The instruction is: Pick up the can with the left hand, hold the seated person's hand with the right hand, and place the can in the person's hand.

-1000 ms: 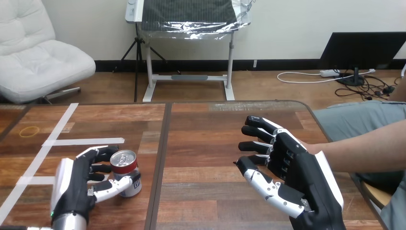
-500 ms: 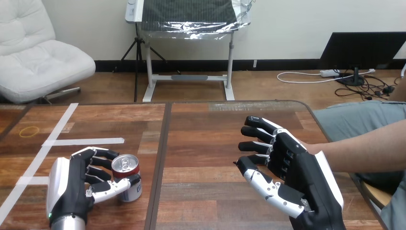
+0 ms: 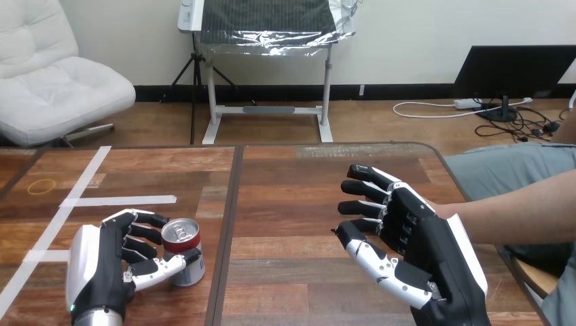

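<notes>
Can upright in left hand

Robot's left hand wraps fingers and thumb round a red-and-silver can on the wooden surface. The right hand hovers, fingers loosely spread; the person's forearm reaches just behind it.

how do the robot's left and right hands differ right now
The left hand has fingers and thumb curled round the upright can; the right hand has its fingers spread, with nothing in them. The left hand is at the table's near left; the right hand is in front of the person's forearm. Both are black with white shells.
</notes>
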Controlling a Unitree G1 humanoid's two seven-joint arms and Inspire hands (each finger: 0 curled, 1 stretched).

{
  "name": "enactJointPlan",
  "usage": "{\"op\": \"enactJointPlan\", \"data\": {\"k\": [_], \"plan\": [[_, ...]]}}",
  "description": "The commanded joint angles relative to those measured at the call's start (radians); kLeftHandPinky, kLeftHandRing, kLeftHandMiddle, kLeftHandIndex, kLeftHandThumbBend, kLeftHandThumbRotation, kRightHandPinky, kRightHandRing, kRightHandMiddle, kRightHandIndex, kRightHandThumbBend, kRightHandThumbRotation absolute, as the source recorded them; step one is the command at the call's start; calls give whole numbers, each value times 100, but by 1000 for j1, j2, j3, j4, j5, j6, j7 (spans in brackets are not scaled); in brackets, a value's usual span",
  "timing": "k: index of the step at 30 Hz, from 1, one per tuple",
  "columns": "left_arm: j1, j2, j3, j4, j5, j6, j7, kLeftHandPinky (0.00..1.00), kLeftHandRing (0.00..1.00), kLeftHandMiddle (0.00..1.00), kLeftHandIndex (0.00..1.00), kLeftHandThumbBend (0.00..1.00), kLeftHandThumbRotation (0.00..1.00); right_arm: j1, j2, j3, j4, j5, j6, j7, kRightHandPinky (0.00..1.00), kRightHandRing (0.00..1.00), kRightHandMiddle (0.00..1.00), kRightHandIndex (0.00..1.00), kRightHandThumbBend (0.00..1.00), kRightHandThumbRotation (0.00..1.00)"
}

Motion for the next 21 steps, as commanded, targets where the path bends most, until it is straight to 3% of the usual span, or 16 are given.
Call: {"op": "enactJointPlan", "data": {"k": [1, 8, 21], "plan": [[-60, 3, -12, 23, 15, -41, 19, 42, 45, 49, 54, 67, 0, -44, 22, -13, -34, 17, -21, -5, 64, 71, 77, 79, 46, 0], [-68, 1, -8, 49, 3, -73, 22, 42, 45, 49, 54, 66, 0, -47, 22, -14, -28, 16, -28, -5, 63, 70, 77, 79, 46, 0], [-73, 3, -12, 61, 12, -80, 23, 41, 45, 49, 54, 66, 0, -43, 23, -12, -37, 16, -16, -7, 63, 70, 76, 78, 46, 0]]}}
